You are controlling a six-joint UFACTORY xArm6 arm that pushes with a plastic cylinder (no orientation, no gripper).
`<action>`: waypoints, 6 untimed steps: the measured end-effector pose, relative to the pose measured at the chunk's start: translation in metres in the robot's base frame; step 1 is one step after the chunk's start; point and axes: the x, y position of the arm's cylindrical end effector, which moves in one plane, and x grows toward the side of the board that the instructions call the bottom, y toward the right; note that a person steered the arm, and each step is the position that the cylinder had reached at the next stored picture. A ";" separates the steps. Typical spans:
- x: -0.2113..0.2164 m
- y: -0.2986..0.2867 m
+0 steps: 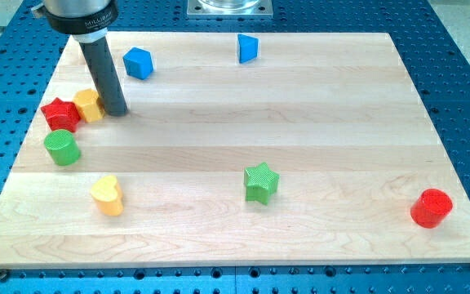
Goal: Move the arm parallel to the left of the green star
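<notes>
At the view's left, a red star [59,113] touches a yellow block [88,105], with a green cylinder [62,148] just below. My tip [117,111] rests beside the yellow block's right side; this end effector is a bare rod, holding nothing. A yellow heart [107,194] sits lower. The green star [260,181] lies right of centre on the worktop [219,237], well apart from my tip.

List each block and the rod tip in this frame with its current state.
my tip: on the board, against the yellow block's right side
yellow block: touching the red star
red star: flat
green cylinder: upright
yellow heart: alone
green star: far right of tip
red cylinder: upright
blue cube: alone
blue triangular block: alone
</notes>
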 end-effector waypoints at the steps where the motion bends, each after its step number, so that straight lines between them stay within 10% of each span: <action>1: 0.000 0.000; 4: 0.001 0.085; 6: 0.159 0.119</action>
